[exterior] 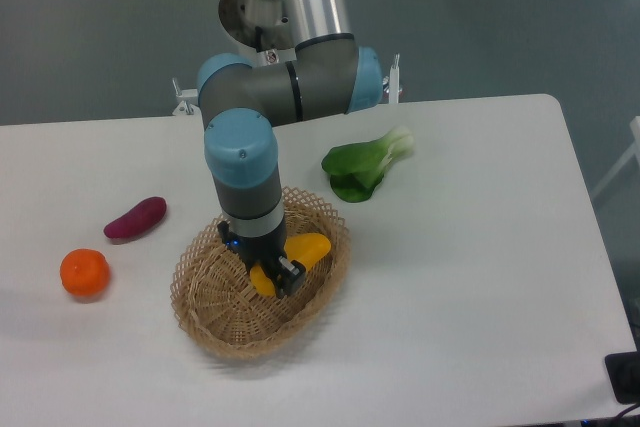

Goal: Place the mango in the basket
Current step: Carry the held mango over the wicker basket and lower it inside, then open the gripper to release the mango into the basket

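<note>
The gripper (270, 272) points straight down over the wicker basket (205, 319), its fingers clamped around the mango (308, 247) inside the rim. The arm's wrist stands vertical above it, forearm bent back toward the base.

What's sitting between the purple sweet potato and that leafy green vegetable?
In the camera view, the basket lies between them, with the gripper holding the mango over it.

The basket (205, 292) is light tan — woven, with an open lattice rim. The mango (305, 248) is yellow to orange. The tangerine (84, 273) is orange, the sweet potato (135, 218) purple, the leafy vegetable (365, 162) green — on the white table (480, 247).
</note>
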`<act>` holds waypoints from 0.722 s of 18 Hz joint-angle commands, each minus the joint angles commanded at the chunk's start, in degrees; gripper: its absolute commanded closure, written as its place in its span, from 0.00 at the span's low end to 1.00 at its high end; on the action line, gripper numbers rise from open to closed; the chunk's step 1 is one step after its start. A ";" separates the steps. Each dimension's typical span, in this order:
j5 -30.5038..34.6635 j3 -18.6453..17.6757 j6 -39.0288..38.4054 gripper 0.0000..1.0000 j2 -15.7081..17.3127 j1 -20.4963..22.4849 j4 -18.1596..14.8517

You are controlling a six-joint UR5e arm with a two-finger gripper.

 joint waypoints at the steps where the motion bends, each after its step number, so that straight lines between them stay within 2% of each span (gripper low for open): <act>1: 0.62 -0.09 -0.09 0.41 -0.27 -0.53 0.35; 6: 0.80 -0.18 -3.42 0.32 -1.06 -0.97 0.88; 12: 0.80 -0.09 -3.25 0.00 -1.15 -0.97 0.97; 13: 0.37 -0.26 -3.43 0.00 -0.80 -0.97 0.88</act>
